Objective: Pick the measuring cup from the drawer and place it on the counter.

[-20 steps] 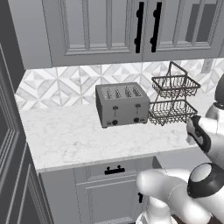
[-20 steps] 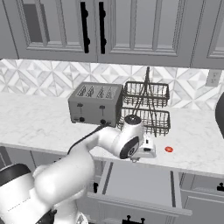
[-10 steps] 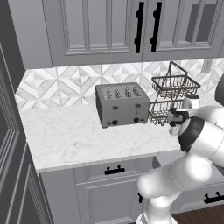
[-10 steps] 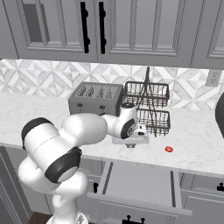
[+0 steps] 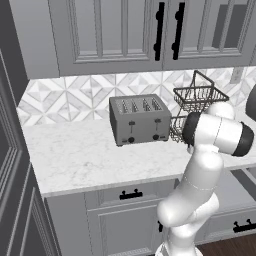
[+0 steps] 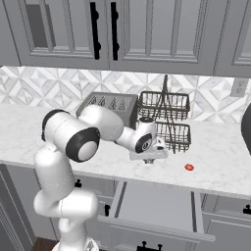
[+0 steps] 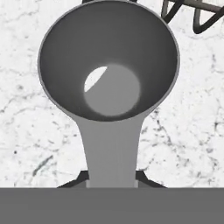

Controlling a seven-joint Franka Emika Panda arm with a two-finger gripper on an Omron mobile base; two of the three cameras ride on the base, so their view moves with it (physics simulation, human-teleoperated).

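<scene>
Grey cabinets line the wall above and below a white marble counter (image 5: 90, 155) with a diamond-tile backsplash.

Left base view: toaster (image 5: 140, 119) stands mid-counter, two-tier wire basket (image 5: 197, 100) just to its right. Arm rises from the lower right, elbow bent in front of the basket. Half a second ago the forearm sat lower and further right; now the elbow has swung up and covers the lower basket tier. Claw itself can't be made out here.

Right base view: drawer (image 6: 154, 206) pulled open below the counter edge, pale inside. Arm reaches from the lower left across the counter; gripper (image 6: 148, 158) sits low over the counter in front of the basket (image 6: 164, 117), just left of a tiny red disc (image 6: 189, 167). Since the earlier frame the elbow has swung up and to the right; the hand stays at about the same spot before the basket.

Hand view: measuring cup (image 7: 108, 65) lies bowl-up directly ahead of the claw, over marble. Its handle runs straight back between the two fingertips (image 7: 146, 177), which flank it closely. Claw narrow, closed on the handle. Basket wire shows at the top right corner.
</scene>
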